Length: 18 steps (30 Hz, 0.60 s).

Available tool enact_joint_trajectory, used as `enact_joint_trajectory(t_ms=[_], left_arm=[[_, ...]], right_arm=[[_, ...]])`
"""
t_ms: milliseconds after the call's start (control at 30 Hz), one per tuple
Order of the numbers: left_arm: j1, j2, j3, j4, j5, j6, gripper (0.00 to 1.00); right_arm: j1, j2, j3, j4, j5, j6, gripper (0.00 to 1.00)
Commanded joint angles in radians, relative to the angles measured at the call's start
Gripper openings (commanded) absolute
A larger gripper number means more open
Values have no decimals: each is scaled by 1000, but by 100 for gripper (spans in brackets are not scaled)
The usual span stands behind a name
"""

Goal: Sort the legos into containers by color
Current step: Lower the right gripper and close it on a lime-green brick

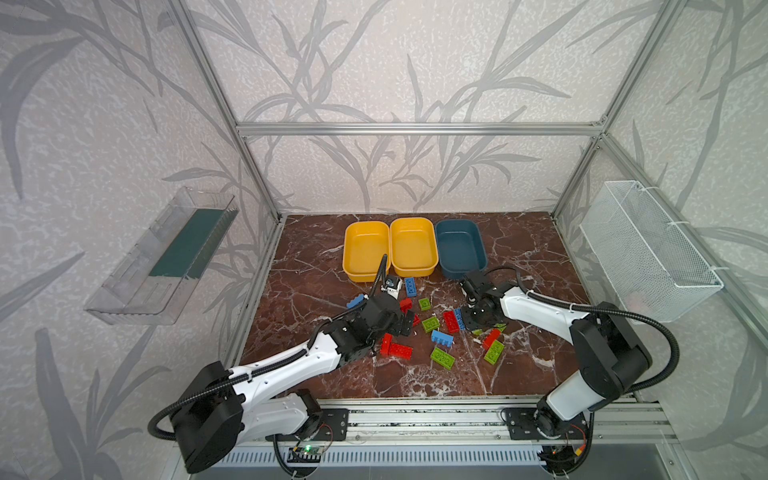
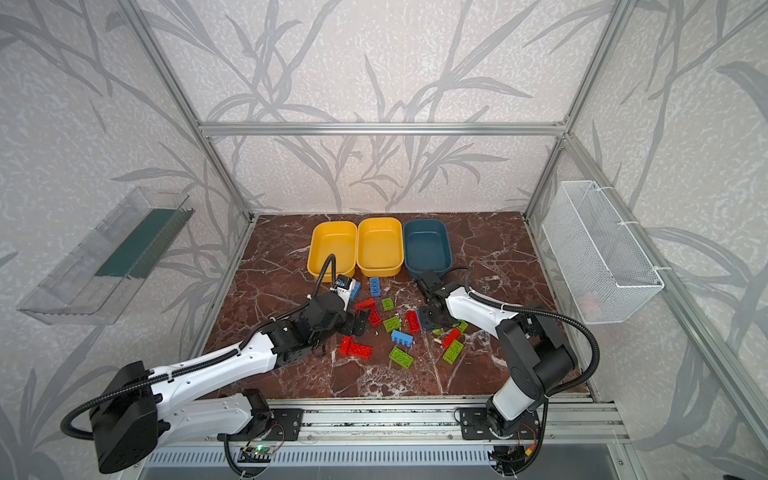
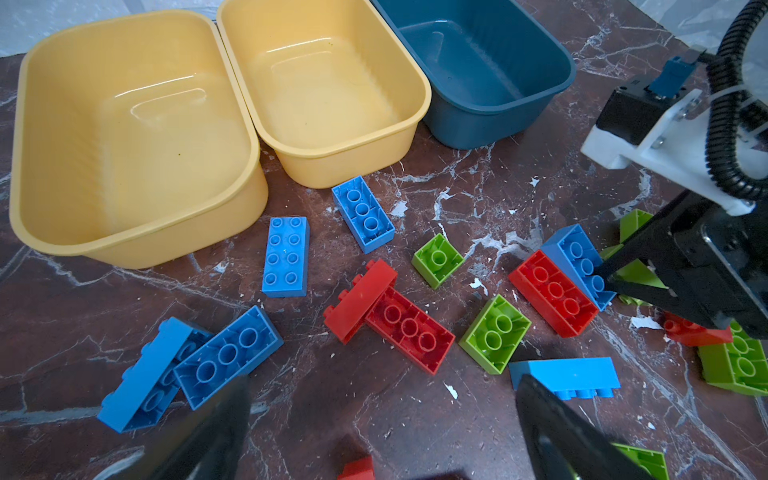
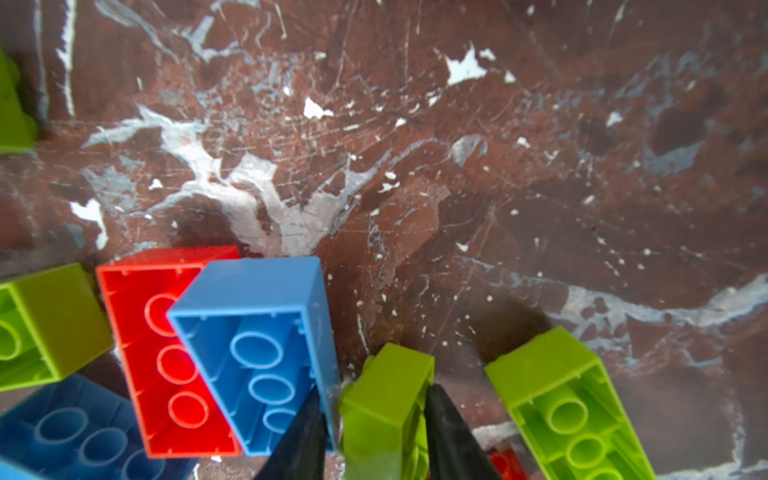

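Marble-patterned tabletop (image 1: 311,291): legos (image 3: 286,257) likely light, rigid, slick; grip across flat side walls. Left gripper (image 3: 380,386) stands wide; right gripper (image 4: 372,390), narrow, straddles green lego (image 4: 390,374); hold unconfirmed.

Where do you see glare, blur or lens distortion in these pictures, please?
Left wrist view: white glare streaks inside both yellow tubs, and the left gripper at the lens is blurred. Right wrist view: soft throughout, even the lime green brick up close. Both top views: sharp and evenly lit, the aluminium frame splaying outward.
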Motion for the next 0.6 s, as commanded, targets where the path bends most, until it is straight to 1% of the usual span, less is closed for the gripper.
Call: enact_joint_trajectory(t_ms=[0,167,400,567], left_arm=[[-3,9,34,-18,11,8,99],[-3,8,33,-7,19,-1,99],[-3,-2,28,-21,17,-6,99],[-3,-17,22,-30,12,-13,99]], right_arm=[[1,-5,-43,-47,-25,13,37],[0,-40,-63,-56,-7,13,36],[1,-27,-73,-53,-5,22,31],[0,-35,-74,-52,-6,28,30]])
